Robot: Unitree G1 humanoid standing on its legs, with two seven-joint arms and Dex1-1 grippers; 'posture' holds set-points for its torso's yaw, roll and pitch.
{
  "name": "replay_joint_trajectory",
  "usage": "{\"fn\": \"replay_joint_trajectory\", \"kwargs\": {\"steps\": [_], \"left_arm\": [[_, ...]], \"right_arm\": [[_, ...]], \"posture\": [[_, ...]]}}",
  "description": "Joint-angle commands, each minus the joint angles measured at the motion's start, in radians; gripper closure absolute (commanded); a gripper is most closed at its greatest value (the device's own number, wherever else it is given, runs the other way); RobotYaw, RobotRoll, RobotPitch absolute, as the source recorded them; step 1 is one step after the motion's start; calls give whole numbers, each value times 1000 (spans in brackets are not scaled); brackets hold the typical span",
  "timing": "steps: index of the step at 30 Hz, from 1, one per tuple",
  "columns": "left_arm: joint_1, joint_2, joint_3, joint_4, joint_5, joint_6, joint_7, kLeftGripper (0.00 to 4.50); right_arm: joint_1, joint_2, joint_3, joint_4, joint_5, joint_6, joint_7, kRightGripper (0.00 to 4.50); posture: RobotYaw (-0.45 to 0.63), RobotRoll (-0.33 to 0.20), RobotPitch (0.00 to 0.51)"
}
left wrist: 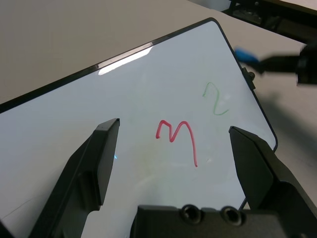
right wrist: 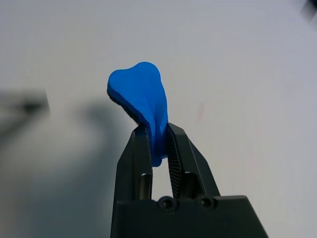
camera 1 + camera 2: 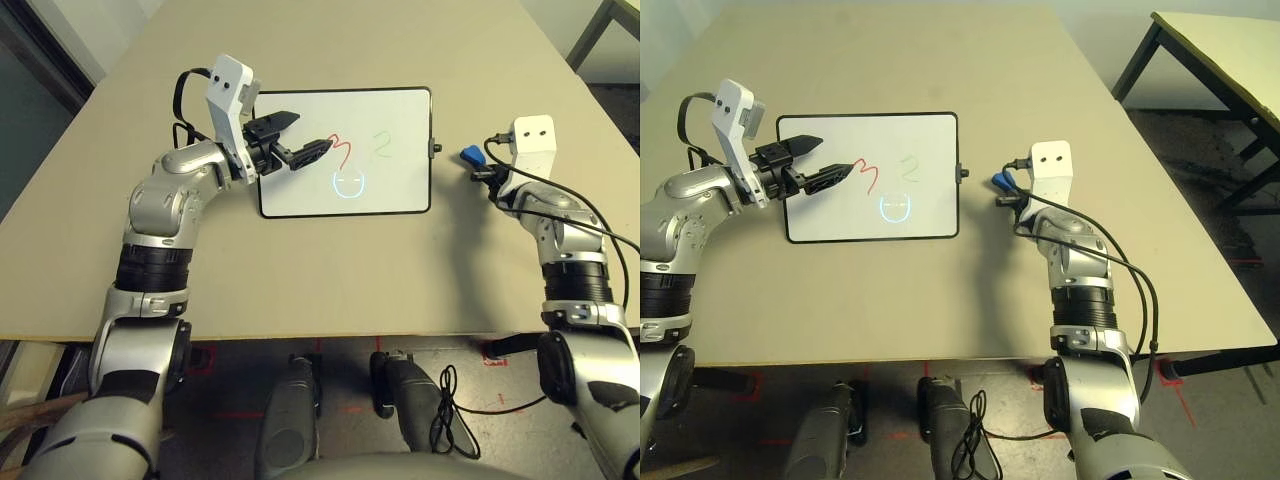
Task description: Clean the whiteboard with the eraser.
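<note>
I've got the eraser (image 2: 141, 106) pinched tight in my right gripper (image 2: 157, 144), held above the table (image 3: 330, 270). The whiteboard (image 3: 400, 180) lies at its 9 o'clock, long side running left-right. Left gripper (image 1: 173, 153) hangs spread over the board's left half.

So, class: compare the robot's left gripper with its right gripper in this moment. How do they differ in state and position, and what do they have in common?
The left gripper is open and holds nothing; the right gripper is shut on the blue eraser. The left gripper hovers above the whiteboard, near the red doodle; the right gripper sits off the board, beyond its right edge, above the table. Both have two black fingers on silver arms.
</note>
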State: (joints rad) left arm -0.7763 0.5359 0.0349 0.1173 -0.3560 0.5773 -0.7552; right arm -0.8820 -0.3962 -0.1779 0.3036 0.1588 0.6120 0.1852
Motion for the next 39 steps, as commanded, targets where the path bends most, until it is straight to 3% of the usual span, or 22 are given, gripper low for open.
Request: {"fn": "replay_joint_trajectory", "kwargs": {"steps": [1,5,13,28,39], "left_arm": [[14,1,4,4,3,-14,-4,0],[17,-6,7,-3,1,-19,3,0],[17,-11,9,-32,-4,-3,20,0],[16,-8,8,-83,-12,45,32,0],[16,-12,2,-75,-8,47,28,0]], "right_arm": [[-36,28,40,-78,27,30,45,4135],[-20,109,127,-178,44,77,92,4153],[58,158,226,-92,-19,-46,139,4188],[173,200,306,-170,-34,5,167,4232],[103,208,281,-113,-41,-38,150,4271]], "posture": [[25,0,205],[29,0,199],[52,0,199],[58,0,213],[50,0,223]]}}
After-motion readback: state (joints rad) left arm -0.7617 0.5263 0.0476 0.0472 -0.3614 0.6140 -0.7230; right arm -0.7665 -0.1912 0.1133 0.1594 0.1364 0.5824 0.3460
